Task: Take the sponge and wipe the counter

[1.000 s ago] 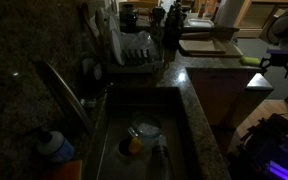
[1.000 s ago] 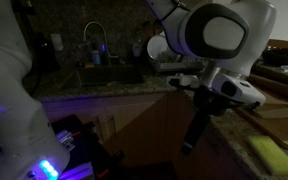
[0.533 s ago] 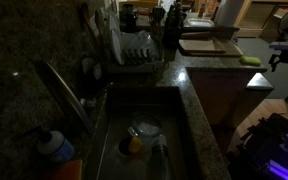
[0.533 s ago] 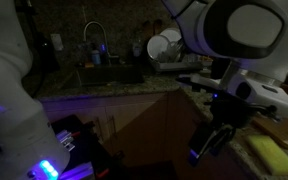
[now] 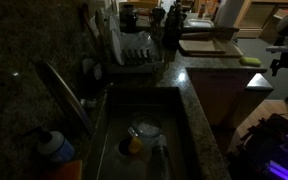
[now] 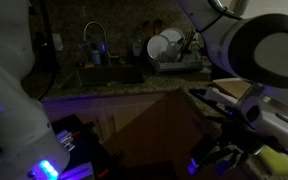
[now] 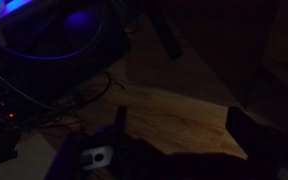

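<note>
**Sponge on counter, untouched; gripper open and off the worktop**

The sponge (image 5: 249,61) lies flat on the counter (image 5: 198,108) at the upper right of the frame, just below the pale board (image 5: 206,46) and near the counter's outer edge. In the opposite exterior view the sponge (image 6: 280,160) appears at the lower right corner, again flat on the dark granite (image 6: 134,90).

The gripper (image 5: 286,70) hangs at the far right edge of the frame, beside the sponge but past the counter edge and clear of it. In the wrist view the gripper (image 7: 179,120) shows 2 fingers (image 7: 121,124) set wide apart at the bottom of the frame, nothing between them, with wood flooring (image 7: 174,95) beneath. State: open, empty.

The arm (image 6: 269,50) fills the right side of an exterior view.

The sink (image 5: 174,135) occupies the frame centre and holds an orange-yellow lump (image 5: 134,145) and a bowl (image 5: 146,129). The faucet (image 5: 62,92) stands at centre left, a soap bottle (image 5: 54,146) at lower left, and a dish rack with plates (image 5: 134,50) at upper centre.

Lighting is poor; finer detail cannot be made out.
</note>
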`<move>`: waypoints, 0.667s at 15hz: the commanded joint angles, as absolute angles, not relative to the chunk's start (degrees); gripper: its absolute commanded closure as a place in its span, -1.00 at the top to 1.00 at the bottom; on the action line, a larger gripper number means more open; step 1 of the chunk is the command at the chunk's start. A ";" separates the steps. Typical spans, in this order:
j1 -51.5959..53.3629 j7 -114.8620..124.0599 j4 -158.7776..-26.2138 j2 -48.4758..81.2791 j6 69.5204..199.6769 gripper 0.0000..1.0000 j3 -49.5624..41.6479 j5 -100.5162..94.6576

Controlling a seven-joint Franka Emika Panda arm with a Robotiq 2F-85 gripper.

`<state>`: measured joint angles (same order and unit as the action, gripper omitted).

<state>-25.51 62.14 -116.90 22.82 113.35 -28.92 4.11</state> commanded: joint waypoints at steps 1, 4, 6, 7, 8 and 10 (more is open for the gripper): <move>-25.98 69.06 -115.99 22.50 112.61 1.00 -29.64 7.76; -27.72 73.09 -114.62 21.53 112.85 1.00 -30.63 11.47; -28.42 76.37 -112.63 22.21 113.79 1.00 -31.24 14.06; -28.79 77.91 -111.55 22.43 114.43 1.00 -31.26 15.64; -29.03 79.52 -110.88 22.22 115.45 1.00 -31.30 17.06; -29.23 82.27 -109.00 21.44 117.72 1.00 -31.18 19.47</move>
